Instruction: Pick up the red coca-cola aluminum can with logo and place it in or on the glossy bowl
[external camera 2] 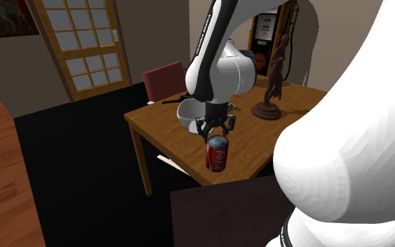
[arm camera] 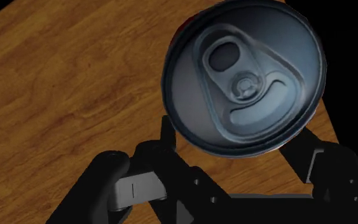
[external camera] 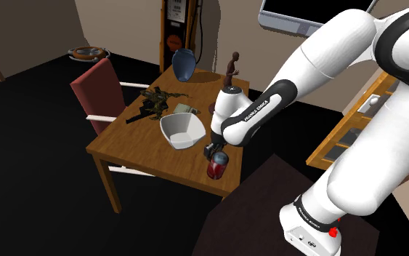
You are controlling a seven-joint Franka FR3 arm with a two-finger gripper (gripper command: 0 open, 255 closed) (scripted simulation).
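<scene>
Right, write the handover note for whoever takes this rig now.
Pincer: open, poised just above the red can, not gripping it.
Can: upright near a corner of the wooden table, apart from the bowl.
Bowl: white, mid-table, looks empty.
Done: approach to the can.
Left: lower, close on the can, lift it, and set it in the bowl.

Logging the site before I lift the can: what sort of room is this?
Probably a dining room in a house: a wooden table with a red chair beside it, a glazed wooden door, a dark figurine.
</scene>
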